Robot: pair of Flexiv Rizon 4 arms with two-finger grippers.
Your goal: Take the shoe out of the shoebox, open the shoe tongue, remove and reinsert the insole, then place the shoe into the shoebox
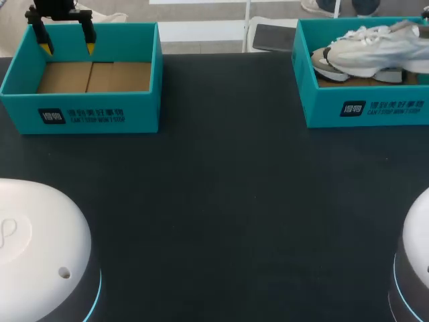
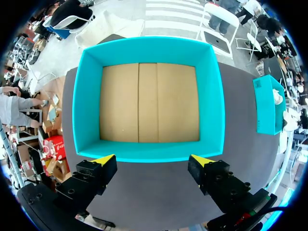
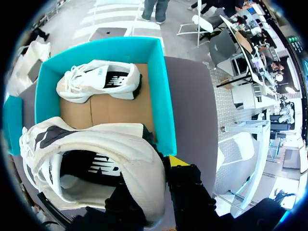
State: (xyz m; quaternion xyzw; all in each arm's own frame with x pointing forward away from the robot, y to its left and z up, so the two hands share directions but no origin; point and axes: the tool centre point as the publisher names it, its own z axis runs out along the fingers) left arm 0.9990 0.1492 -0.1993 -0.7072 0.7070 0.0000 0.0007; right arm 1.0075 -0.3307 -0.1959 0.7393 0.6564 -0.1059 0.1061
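Observation:
Two teal shoeboxes stand at the table's far side. The left shoebox (image 1: pixel 87 80) (image 2: pixel 149 101) holds nothing, only its brown cardboard floor. My left gripper (image 1: pixel 67 47) (image 2: pixel 153 161) hangs open over that box's near side. In the right shoebox (image 1: pixel 362 100) (image 3: pixel 163 101) one white shoe (image 3: pixel 98 82) stands upright. My right gripper (image 3: pixel 154 166) is shut on the heel collar of a second white shoe (image 3: pixel 86 154) (image 1: pixel 375 50), held above the box's near end. Only one yellow fingertip (image 3: pixel 175 160) shows; the other is hidden inside the shoe.
The dark tabletop (image 1: pixel 228 201) stretches between and in front of the two boxes. My arms' white bases (image 1: pixel 33 235) (image 1: pixel 419 255) stand at the near corners.

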